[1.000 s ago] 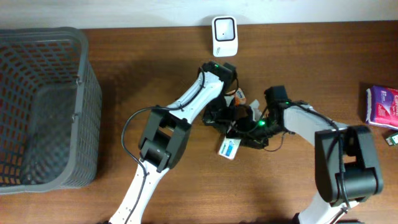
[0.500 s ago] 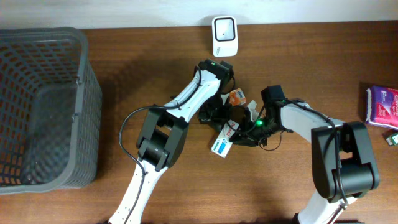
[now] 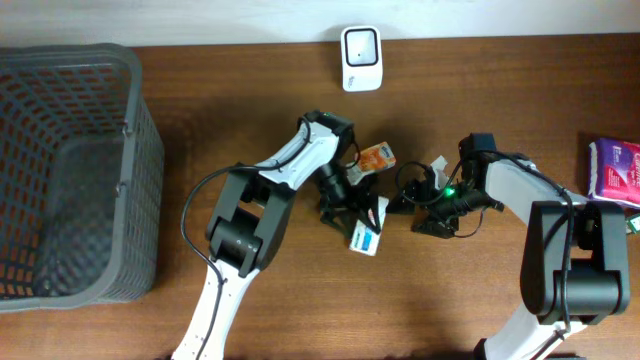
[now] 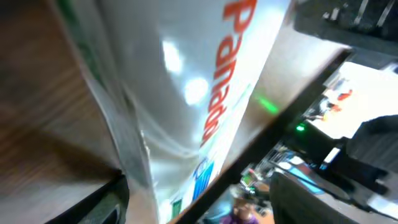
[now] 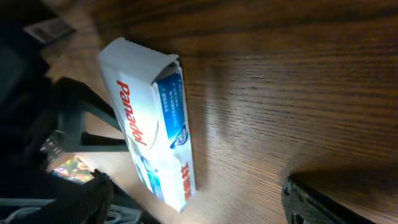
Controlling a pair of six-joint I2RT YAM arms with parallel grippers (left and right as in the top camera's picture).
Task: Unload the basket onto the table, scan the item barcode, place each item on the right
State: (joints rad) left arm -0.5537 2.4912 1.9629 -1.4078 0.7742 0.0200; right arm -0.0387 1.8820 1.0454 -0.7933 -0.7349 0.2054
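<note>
Both pincers stand apart: the Panadol box lies flat on the worktop, ahead of the right pincer and clear of its spread fingers, and close up between the fingers of the left pincer, contact there unclear

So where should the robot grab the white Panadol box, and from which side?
Probably around the middle of the Panadol box, squeezing its two long thin edges. It is long and slim, so the middle keeps it balanced. Come from above, since it rests on the table; the open left gripper sits over it that way.
</note>
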